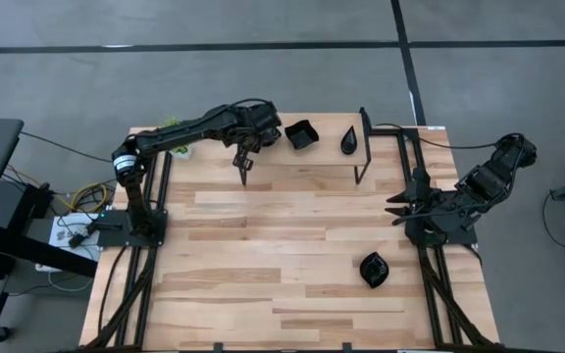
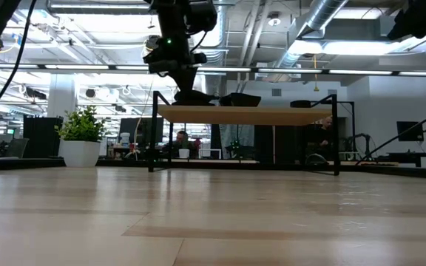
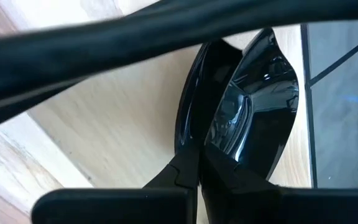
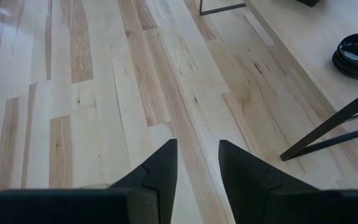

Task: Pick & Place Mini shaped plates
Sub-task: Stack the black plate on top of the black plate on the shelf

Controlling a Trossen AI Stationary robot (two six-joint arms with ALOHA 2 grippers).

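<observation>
A glossy black wavy-edged square plate [image 1: 302, 134] sits on the raised wooden shelf [image 1: 327, 157] at the table's far edge, and another black dish to its left fills the left wrist view. My left gripper [image 1: 269, 128] reaches onto the shelf from the left and is shut on that other dish's rim. A black teardrop plate [image 1: 349, 140] lies on the shelf to its right. A stack of black plates [image 1: 373, 270] rests on the table near the right arm, also seen as stack [image 4: 356, 55]. My right gripper [image 1: 396, 207] hovers open over the table's right side, touching nothing. My left gripper holds the other dish by its raised rim [image 3: 192, 134] on the side toward the table's left. One finger [image 3: 182, 177] is outside the rim and the other seems to be inside the dish. The fingers come steeply down from above. In the low view the plate [image 2: 239, 98] sits on the shelf top.
The shelf stands on thin black legs [image 1: 361, 167], with a black cable crossing close in front of the left wrist camera. A small green potted plant [image 2: 83, 137] stands at the far left. Bare wooden table [image 1: 263, 255] lies in the middle and near side.
</observation>
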